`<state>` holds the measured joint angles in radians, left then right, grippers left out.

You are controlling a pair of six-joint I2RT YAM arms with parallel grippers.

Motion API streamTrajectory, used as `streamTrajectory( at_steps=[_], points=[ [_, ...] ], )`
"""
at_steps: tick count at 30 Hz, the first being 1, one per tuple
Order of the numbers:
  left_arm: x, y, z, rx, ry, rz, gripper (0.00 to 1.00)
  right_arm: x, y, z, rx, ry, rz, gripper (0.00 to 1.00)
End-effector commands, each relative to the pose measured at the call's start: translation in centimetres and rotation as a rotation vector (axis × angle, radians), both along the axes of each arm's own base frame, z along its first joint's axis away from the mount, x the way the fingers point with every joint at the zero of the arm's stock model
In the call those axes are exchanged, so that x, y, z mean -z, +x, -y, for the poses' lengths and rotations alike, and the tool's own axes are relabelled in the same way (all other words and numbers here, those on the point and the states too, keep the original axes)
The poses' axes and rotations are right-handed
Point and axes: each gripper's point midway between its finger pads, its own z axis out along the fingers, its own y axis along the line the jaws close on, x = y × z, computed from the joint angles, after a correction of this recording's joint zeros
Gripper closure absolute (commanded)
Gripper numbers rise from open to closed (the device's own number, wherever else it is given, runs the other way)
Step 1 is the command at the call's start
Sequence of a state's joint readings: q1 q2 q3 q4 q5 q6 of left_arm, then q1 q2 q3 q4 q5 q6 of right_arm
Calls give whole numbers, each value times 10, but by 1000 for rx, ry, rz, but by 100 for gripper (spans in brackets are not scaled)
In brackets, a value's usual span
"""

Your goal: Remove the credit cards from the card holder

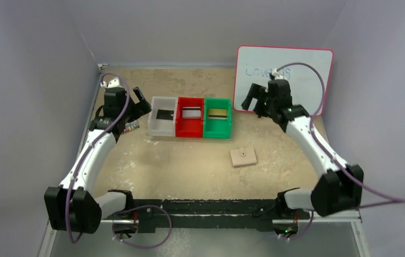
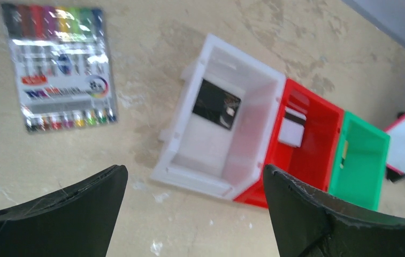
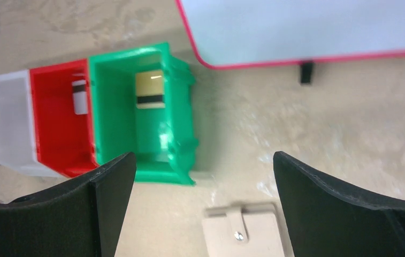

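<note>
Both arms hang over the sand-coloured table [image 1: 189, 171] with the sorting apparently done: a gold card with a dark stripe [image 3: 150, 89] lies flat in the green bin [image 3: 128, 53]. A silver-grey card [image 1: 191, 113] sits in the red bin [image 2: 318, 139] that touches the green bin's left side. A black card [image 2: 216, 103] rests in the white bin [image 2: 243, 61], one place further left. One card to a bin suggests each was dropped by colour, not stacked.

The card holder [image 1: 243, 156], beige with its snap tab showing, lies folded shut and flat. It sits apart from the green bin, on the side nearer the arm bases and a little to the right.

The left gripper [image 1: 142, 103] is raised to the left of the bin row, its fingers spread wide and holding nothing. The right gripper [image 1: 253, 101] hovers just right of the green bin, in front of the red-framed whiteboard [image 1: 296, 69]. It is likewise released and empty.

A pack of coloured markers [image 2: 61, 64] lies untouched left of the row. Whether any card remains inside the closed holder cannot be seen.
</note>
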<state>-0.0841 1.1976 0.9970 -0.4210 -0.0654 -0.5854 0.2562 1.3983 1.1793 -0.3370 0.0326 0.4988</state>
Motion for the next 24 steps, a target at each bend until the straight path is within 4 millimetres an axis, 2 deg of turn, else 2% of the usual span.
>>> streamTrajectory(
  at_steps=[1,3,4,6,8,9,12,15,17,19,21,24],
  points=[
    [-5,-25,38,52,-102,52,2,52,-53,28,136,-24,-100,0],
    [-3,-40,62,86,-124,67,1,76,-72,25,117,-1,-149,0],
    [4,-49,70,97,-138,61,1,91,-81,23,102,9,-182,0],
    [13,-65,84,116,-164,51,1,107,-89,14,46,35,-221,2],
    [20,-79,89,115,-179,53,1,117,-94,4,-33,44,-266,4],
    [24,-86,92,114,-190,56,1,122,-90,6,-51,16,-267,8],
    [35,-101,101,114,-256,67,1,136,-96,-1,-93,27,-301,8],
    [47,-109,111,139,-301,70,1,143,-106,-8,-131,64,-300,11],
    [54,-114,117,164,-321,60,2,141,-117,-21,-195,136,-274,13],
    [58,-119,122,190,-333,57,3,138,-132,-38,-269,244,-260,16],
    [63,-123,123,212,-334,58,12,134,-150,-57,-327,352,-259,24],
    [66,-130,124,248,-336,56,14,117,-178,-92,-419,444,-211,25]
  ],
)
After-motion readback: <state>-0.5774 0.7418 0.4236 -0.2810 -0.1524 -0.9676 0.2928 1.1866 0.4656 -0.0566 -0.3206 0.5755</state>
